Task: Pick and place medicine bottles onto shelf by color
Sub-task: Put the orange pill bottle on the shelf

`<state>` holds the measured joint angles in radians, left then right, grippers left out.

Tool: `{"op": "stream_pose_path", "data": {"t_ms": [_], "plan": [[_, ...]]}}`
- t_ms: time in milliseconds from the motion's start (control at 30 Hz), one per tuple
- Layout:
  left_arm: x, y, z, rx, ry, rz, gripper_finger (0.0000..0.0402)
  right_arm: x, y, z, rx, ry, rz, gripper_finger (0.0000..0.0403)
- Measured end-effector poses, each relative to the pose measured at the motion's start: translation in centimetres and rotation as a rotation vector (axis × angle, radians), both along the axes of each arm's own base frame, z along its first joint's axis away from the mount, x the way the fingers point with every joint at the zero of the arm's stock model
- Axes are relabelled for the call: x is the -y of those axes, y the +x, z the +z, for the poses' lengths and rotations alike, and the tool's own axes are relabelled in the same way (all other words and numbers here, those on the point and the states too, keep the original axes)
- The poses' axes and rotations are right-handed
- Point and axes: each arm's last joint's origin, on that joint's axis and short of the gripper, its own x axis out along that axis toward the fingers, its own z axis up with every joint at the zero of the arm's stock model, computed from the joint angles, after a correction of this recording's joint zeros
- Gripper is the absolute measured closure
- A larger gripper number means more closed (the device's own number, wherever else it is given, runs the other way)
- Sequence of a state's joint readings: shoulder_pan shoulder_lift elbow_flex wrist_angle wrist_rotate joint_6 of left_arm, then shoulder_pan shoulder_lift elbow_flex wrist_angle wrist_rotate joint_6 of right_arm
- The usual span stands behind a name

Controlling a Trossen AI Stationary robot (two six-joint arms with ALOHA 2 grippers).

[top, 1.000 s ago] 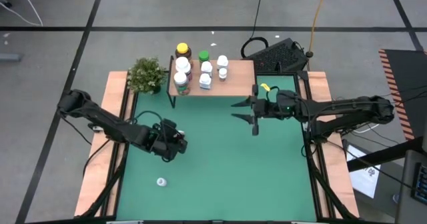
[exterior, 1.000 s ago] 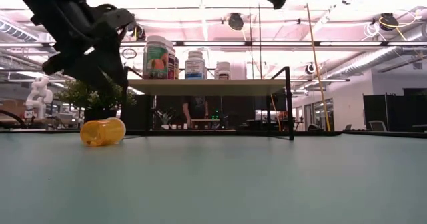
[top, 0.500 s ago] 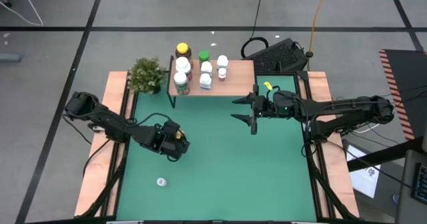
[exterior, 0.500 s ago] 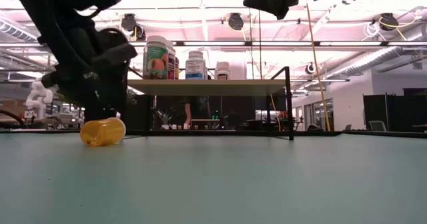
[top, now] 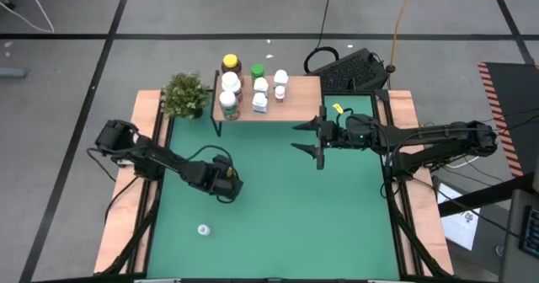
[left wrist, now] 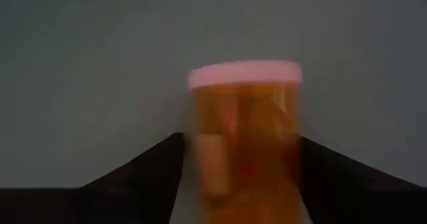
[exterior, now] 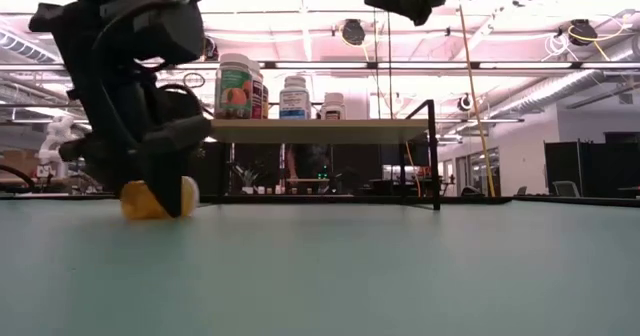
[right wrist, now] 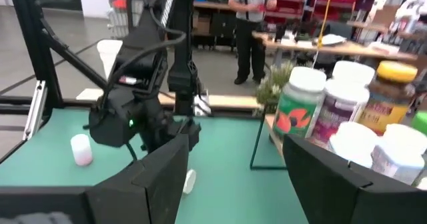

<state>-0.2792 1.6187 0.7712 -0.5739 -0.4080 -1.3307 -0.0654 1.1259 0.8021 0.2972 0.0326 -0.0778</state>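
Lying on its side on the green table top (top: 295, 216), the translucent amber pill bottle with a pale cap (left wrist: 243, 134) sits directly between the two dark fingers of the left gripper (top: 227, 186), and that is the relation the coming grasp turns on. In the left wrist view the bottle's long axis runs straight away from the gripper, cap end farthest out, with a finger spread on either flank and a sliver of table showing on each side, so the pincer is wide and not yet closed on anything. In the low view the gripper (exterior: 165, 191) stands down on the table over the bottle (exterior: 140, 201), of which only amber slivers and the pale cap end show. The left arm is plainly the nearer one; the right gripper (top: 320, 146), its fingers parted and empty, waits high above the table near the low shelf with a light wood top and thin black legs (top: 303, 93).

Closing should pinch the bottle across its round body, which may roll or squirt forward if the pads meet off-centre.

From above the bottle is mostly hidden under the left wrist. Whether the fingertips touch the table cannot be told. A small white bottle (top: 203, 229) lies apart, nearer the table's front edge; other bottles (top: 229, 98) already crowd the shelf's left half.
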Motion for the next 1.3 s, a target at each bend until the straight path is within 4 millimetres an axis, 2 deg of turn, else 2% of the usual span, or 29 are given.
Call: {"op": "stream_pose_path", "data": {"t_ms": [167, 333, 500, 633, 800, 933, 1100, 1300], "plan": [[-0.1, 0.0, 0.1, -0.006, -0.008, -0.018, 0.0192, 0.0, 0.0, 0.3, 0.030, -0.015, 0.003, 0.0163], [-0.1, 0.1, 0.6, 0.028, 0.067, -0.049, 0.0229, 0.0, 0.1, -0.2, -0.022, -0.052, 0.008, 0.0163], [0.0, 1.0, 2.0, 0.142, 0.122, -0.158, 0.0218, -0.1, 0.1, -1.1, -0.104, -0.052, 0.047, 0.0163], [0.6, 2.1, 4.0, 0.300, 0.219, -0.303, 0.0205, -0.2, 0.3, -1.7, -0.141, -0.041, 0.110, 0.0163], [2.0, 3.7, 6.4, 0.472, 0.392, -0.562, 0.0215, -0.6, 1.0, -2.1, -0.123, -0.017, 0.241, 0.0158], [3.0, 4.6, 7.8, 0.573, 0.530, -0.706, 0.0223, -1.2, 1.8, -2.6, -0.107, 0.000, 0.369, 0.0139], [3.5, 4.9, 8.7, 0.626, 0.613, -0.767, 0.0215, -2.2, 3.1, -3.7, -0.093, -0.030, 0.433, 0.0103], [3.5, 4.9, 8.7, 0.628, 0.622, -0.775, 0.0220, -3.0, 4.5, -4.4, -0.017, -0.053, 0.460, 0.0074]]}}
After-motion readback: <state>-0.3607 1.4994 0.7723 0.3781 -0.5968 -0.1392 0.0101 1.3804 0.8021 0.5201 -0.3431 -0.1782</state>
